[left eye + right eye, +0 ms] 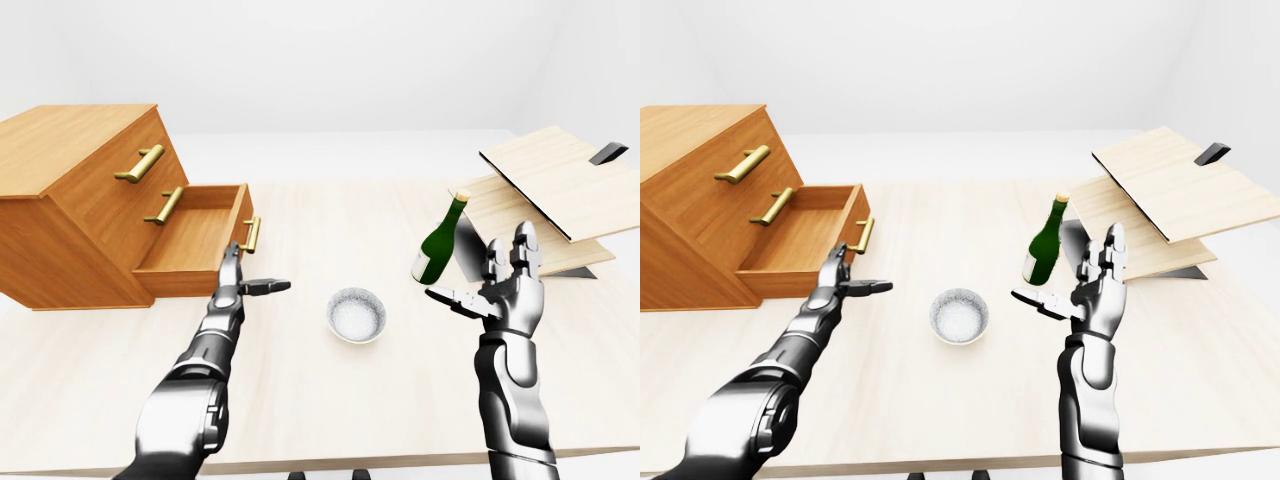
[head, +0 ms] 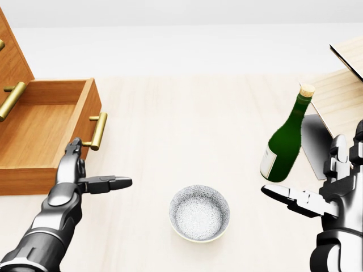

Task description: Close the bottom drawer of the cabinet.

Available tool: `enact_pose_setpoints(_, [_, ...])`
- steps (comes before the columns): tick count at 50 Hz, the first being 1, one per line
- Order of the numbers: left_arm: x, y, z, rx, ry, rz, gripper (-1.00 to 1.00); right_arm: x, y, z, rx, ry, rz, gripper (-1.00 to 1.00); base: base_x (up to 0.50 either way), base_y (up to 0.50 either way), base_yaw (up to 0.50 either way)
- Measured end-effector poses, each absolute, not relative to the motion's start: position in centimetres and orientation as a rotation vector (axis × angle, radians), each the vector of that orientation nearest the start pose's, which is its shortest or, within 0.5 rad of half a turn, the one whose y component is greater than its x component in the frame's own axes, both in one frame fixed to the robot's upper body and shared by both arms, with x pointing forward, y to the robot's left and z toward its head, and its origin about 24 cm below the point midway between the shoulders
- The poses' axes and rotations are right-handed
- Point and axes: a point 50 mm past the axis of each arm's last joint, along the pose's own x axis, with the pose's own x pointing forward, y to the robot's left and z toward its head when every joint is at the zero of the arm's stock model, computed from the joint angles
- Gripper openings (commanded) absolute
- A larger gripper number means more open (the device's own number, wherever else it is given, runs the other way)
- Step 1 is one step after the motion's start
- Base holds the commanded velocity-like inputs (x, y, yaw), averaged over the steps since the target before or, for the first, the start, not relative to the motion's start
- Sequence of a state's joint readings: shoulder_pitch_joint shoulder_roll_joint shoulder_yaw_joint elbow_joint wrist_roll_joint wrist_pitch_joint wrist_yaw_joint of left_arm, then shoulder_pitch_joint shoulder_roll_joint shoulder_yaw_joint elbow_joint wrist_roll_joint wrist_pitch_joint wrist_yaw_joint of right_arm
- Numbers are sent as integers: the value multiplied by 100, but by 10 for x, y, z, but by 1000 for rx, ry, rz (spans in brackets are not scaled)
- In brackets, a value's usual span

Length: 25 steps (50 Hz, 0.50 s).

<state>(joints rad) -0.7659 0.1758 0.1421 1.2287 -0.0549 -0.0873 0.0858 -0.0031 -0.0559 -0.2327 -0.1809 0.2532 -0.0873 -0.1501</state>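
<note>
Drawer [image 1: 190, 245] at the bottom of the cabinet [image 1: 75, 200] is pulled out, on the left of the worktop [image 1: 330, 390]. Its brass handle [image 2: 98, 131] is free. Left hand [image 2: 85, 173] is open, fingers spread, just near the drawer's front corner and holding nothing. Right hand [image 2: 326, 190] is open and empty too, near a green bottle [image 2: 286, 139]. Between the hands stands a bowl [image 2: 199, 212].

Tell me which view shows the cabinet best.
The left-eye view: most of the cabinet shows, with its open bottom drawer and all three handles. The right-eye view crops more of its left side; the head view shows mainly the drawer.
</note>
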Motion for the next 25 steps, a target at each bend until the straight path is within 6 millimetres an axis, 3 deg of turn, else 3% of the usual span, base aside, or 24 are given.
enact_pose_setpoints(25, [362,211,24,34,362,233,100,240,-222,95,192,-295,-355,100,0,0,0])
